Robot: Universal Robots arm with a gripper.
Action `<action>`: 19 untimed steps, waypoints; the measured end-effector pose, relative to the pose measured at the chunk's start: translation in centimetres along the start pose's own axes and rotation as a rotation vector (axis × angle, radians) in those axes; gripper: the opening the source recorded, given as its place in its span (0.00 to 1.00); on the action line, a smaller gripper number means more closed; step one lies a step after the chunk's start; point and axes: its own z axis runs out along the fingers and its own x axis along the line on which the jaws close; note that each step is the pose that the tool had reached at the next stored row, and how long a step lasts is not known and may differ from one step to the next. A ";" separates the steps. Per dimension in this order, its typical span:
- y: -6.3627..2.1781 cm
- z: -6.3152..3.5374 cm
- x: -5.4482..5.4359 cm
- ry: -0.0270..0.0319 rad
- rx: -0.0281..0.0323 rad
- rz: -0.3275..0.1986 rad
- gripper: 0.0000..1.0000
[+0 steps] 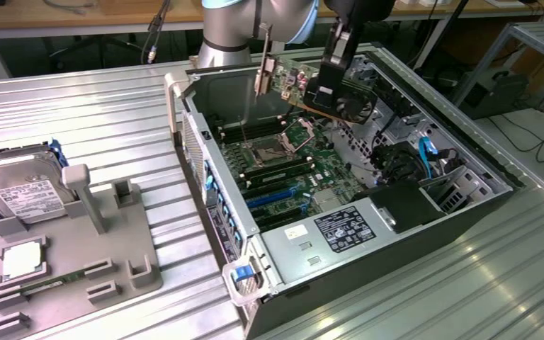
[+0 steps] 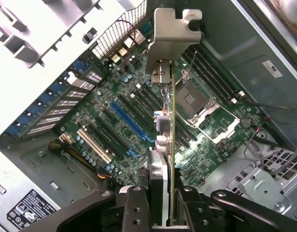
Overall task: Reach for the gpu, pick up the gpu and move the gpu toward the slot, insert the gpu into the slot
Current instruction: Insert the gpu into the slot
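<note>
One ribbed metal table [image 1: 93, 120], carrying an open dark computer case [image 1: 395, 283] at centre-right of the exterior view, green motherboard [image 1: 296, 177] exposed inside. Grey fixture [image 1: 64, 269] at lower left, hard drive [image 1: 22, 191] propped in it; could not read its white label, nor the power-supply label [image 1: 348, 228] at lower centre. Found the gripper [image 1: 327, 85] at upper centre, fingers clamped on the gpu [image 1: 291, 79], card held on edge above the motherboard, well apart from the blue slot [image 2: 130, 122].
</note>
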 end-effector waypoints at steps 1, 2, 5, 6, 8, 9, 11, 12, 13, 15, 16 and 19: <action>0.00 0.00 0.0 0.0000 -0.0002 -0.007 0.28; 0.00 0.00 0.0 -0.0001 -0.0005 -0.016 0.28; 0.00 0.00 0.0 -0.0002 -0.0013 -0.037 0.28; 0.00 0.00 0.0 -0.0002 -0.0017 -0.047 0.28; 0.00 0.00 0.0 -0.0003 -0.0025 -0.070 0.28; 0.00 0.00 0.0 -0.0004 -0.0027 -0.077 0.28; 0.00 0.00 0.0 -0.0004 -0.0032 -0.092 0.28; 0.00 0.00 0.0 -0.0005 -0.0035 -0.100 0.28; 0.00 0.00 0.0 -0.0005 -0.0037 -0.106 0.28; 0.00 0.00 0.0 -0.0006 -0.0042 -0.121 0.28; 0.00 0.00 0.0 -0.0006 -0.0046 -0.129 0.28; 0.00 0.00 0.0 -0.0007 -0.0052 -0.147 0.28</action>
